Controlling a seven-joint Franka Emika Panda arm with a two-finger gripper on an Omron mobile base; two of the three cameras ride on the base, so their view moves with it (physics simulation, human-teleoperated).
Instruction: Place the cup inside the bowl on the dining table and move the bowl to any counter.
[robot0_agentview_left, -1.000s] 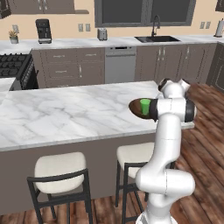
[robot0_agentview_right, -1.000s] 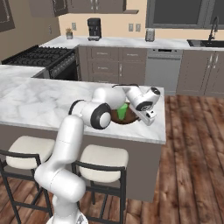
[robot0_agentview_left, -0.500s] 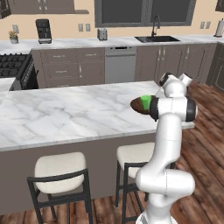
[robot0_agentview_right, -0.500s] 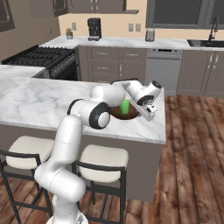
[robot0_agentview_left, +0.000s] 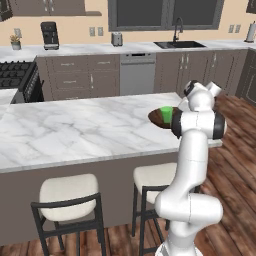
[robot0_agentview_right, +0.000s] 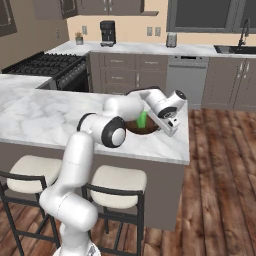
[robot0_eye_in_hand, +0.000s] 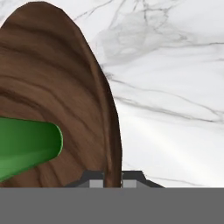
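The green cup (robot0_eye_in_hand: 26, 146) stands inside the dark brown bowl (robot0_eye_in_hand: 52, 96), which is held above the right end of the dining table (robot0_agentview_left: 75, 130); in the right base view the bowl (robot0_agentview_right: 142, 127) is just at 9 o'clock of the gripper (robot0_agentview_right: 167, 125). In the hand view the two fingertips (robot0_eye_in_hand: 97, 180) straddle the bowl's thin rim at 6 o'clock, one on each side, close together; they already pinch it. The bowl looks rigid and wood-like, probably light but wide, so held by one edge it would tend to tip, and the loose cup could slide or topple; a firm rim grip and a level carry seem wise. Compared with a second ago, the hand has risen a little, and the bowl and cup have shifted slightly.
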